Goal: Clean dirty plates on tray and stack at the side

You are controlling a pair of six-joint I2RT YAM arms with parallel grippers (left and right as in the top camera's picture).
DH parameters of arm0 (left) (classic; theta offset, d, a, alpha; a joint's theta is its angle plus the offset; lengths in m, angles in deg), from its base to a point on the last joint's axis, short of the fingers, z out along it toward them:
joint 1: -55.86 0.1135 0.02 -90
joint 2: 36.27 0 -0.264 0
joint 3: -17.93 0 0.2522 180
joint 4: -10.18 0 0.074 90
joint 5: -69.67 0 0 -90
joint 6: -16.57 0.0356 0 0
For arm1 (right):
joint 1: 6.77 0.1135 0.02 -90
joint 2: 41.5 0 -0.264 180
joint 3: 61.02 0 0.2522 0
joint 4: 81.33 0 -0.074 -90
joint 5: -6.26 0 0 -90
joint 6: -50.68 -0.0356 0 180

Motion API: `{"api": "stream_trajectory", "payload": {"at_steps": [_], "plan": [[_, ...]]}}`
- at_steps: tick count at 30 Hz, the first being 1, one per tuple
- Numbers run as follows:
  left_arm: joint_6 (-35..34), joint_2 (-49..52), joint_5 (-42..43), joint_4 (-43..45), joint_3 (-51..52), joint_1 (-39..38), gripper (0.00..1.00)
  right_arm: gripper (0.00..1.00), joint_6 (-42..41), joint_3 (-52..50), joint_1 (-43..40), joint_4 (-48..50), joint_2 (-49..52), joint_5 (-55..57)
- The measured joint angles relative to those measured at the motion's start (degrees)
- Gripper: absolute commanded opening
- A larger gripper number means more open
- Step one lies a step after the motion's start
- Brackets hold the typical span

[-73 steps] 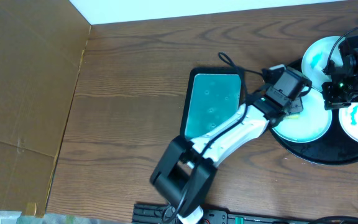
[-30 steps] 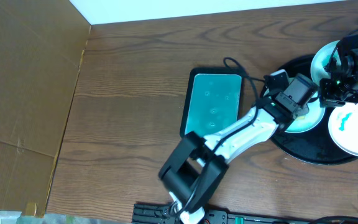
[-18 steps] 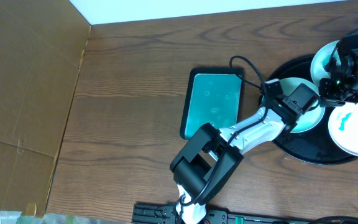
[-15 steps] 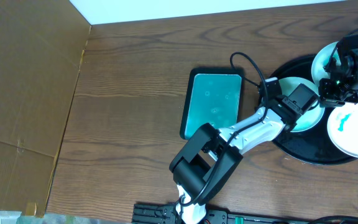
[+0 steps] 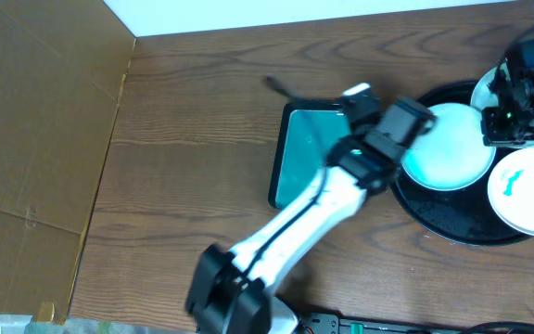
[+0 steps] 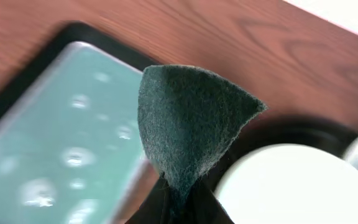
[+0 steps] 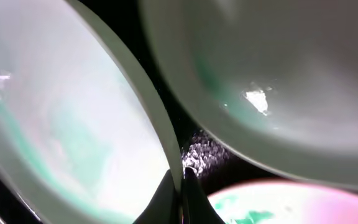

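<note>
The left jaws were clamped on a dark green scouring pad, whose free corner stood up ahead of them in a loose folded cone. They hung above the worktop, with the small teal tray under and behind them and the black tray just ahead. The pad touched nothing. The nearest plate lay on the black tray just beyond the pad, and a pale turquoise tint showed along its edge on the jaws' side.

The right jaws were closed, their tips down at the rim of a plate where all three plates crowd together. Whether they pinched that rim or only pressed beside it could not be told. The second plate lay on the black tray just beside them, with a clear turquoise smear. The third plate was partly hidden beneath them.

The scrubbing pass was over, and the left jaws were drawing the pad back toward the teal tray. To do another pass well, the left jaws would need to tip so that the pad met the plate on its flat face and not its point. A soft cone of felt would fold away under load. Pressing lightly and sweeping across the tint should keep the plate from skating on the glossy tray. The right jaws' hold would matter most here, as a loose plate could ride up onto its neighbour.
</note>
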Motion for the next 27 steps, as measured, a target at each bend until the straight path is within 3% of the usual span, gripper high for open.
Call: {"api": "stream_trajectory", "payload": {"at_steps": [7, 15, 23, 27], "plan": [[-0.02, -4.09, 0.17, -12.81, 0.02, 11.26, 0.07, 0.01, 1.49, 0.02, 7.37, 0.44, -7.08, 15.15], [0.94, -4.09, 4.52, -16.79, 0.04, 21.40, 0.07, 0.01, 6.08, 0.02, 18.21, 3.10, -10.88, 41.53], [6.99, -4.09, 11.13, -16.98, 0.04, 29.57, 0.07, 0.01, 24.81, -0.20, 28.33, 13.97, -11.85, 68.67], [9.57, -4.09, 12.48, -17.70, 0.04, 32.37, 0.07, 0.01, 34.91, -0.20, 30.51, 20.44, -11.85, 75.89]]}}
